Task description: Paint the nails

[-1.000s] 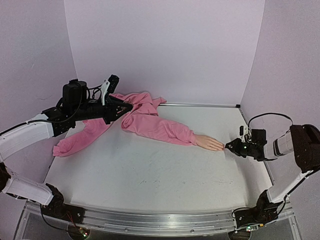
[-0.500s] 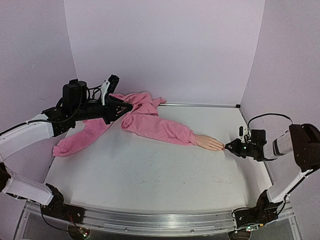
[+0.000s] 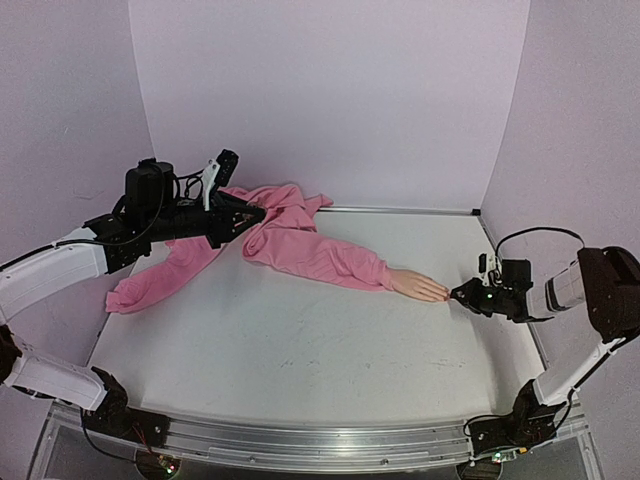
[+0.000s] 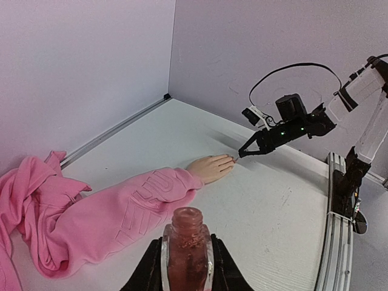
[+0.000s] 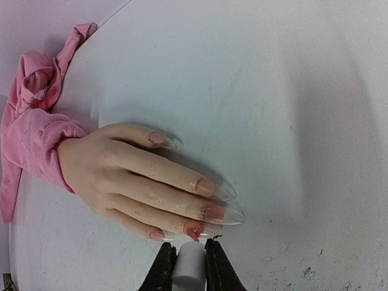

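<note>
The peach mannequin hand (image 5: 115, 176) lies flat on the table, its pink sleeve (image 3: 315, 255) running back left; it also shows in the top view (image 3: 418, 287) and the left wrist view (image 4: 210, 168). Its long clear nails (image 5: 221, 203) carry pinkish paint near the base. My right gripper (image 5: 189, 254) is shut on a white brush cap (image 5: 191, 267), whose brush tip touches the ring finger's nail (image 5: 195, 229), wet red. My left gripper (image 4: 185, 267) is shut on an open pinkish polish bottle (image 4: 186, 245), held above the table's left side.
The pink hoodie (image 3: 270, 215) lies bunched at the back left, a second sleeve (image 3: 160, 275) trailing to the left edge. The white table (image 3: 300, 340) is closed in by lilac walls on three sides, with a metal rail (image 3: 300, 440) at the near edge.
</note>
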You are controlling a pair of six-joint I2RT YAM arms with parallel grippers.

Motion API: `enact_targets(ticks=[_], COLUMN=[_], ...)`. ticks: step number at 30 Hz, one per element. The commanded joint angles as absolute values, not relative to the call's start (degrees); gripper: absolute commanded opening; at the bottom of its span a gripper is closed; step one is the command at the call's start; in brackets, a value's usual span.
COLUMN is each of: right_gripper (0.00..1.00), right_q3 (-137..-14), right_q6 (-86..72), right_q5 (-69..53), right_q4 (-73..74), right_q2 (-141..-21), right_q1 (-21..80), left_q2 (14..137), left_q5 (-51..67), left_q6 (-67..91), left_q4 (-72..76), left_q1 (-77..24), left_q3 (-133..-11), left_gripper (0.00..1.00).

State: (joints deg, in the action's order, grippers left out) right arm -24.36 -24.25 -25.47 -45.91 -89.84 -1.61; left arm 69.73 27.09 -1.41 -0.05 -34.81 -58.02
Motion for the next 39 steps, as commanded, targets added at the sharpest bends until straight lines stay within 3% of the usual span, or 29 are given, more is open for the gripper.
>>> enact_targets(ticks=[1,22,39], right_gripper=[0.00,0.00,0.00], right_q3=[-25.7,-24.4,-25.2], right_q6=[-24.9,-26.2,-24.1], right_q5=[-23.9,-19.8,-27.8], right_q4=[-46.6,-45.1,-47.9], right_q2=[-89.0,-85.7,-88.8], right_q1=[-1.8,-1.8,-1.8], left_q2=[69.1,69.0,68.9], left_q5=[28.3,28.3,28.6], left_q6=[-0.7,-0.7,-0.6], left_q4=[2.4,2.4,2.4], left_q1=[-34.4,-34.4,-34.4], left_q3=[-59.0,-59.0,-59.0], left_gripper=[0.00,0.00,0.00])
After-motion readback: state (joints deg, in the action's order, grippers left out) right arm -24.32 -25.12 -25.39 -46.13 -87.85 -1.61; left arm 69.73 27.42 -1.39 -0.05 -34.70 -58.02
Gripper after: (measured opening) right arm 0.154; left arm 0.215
